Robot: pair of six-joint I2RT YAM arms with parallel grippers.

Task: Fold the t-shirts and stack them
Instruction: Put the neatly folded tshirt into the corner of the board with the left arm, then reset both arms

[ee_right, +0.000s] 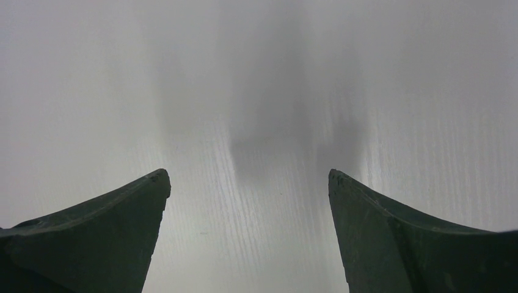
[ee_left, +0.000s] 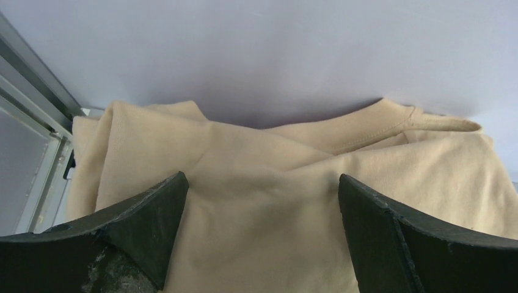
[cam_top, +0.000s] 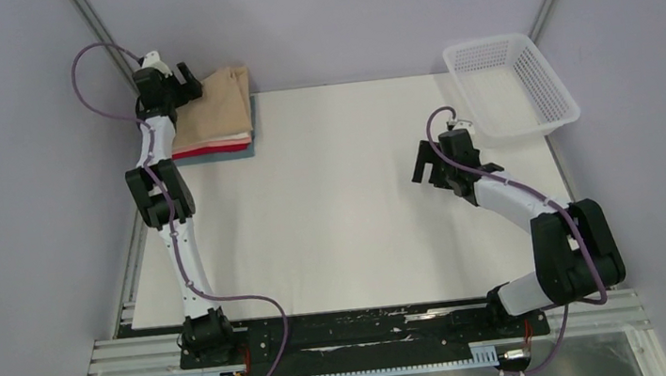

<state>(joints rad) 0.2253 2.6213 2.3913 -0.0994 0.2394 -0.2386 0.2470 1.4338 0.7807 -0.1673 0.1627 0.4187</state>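
Observation:
A folded tan t-shirt (cam_top: 217, 105) lies on top of a stack at the table's far left corner. Under it show thin edges of a cream-white, a pink, a red (cam_top: 211, 150) and a grey-blue folded shirt (cam_top: 229, 154). My left gripper (cam_top: 188, 83) is open right over the stack's far left part. In the left wrist view its fingers stand wide apart just above the tan t-shirt (ee_left: 269, 201), holding nothing. My right gripper (cam_top: 425, 166) is open and empty over bare table right of centre. The right wrist view shows only the white tabletop (ee_right: 256, 91) between its fingers.
A white plastic mesh basket (cam_top: 509, 85) stands at the far right corner, apparently empty. Grey walls close in the back and both sides. Metal frame rails run along the left edge (ee_left: 30, 122) beside the stack.

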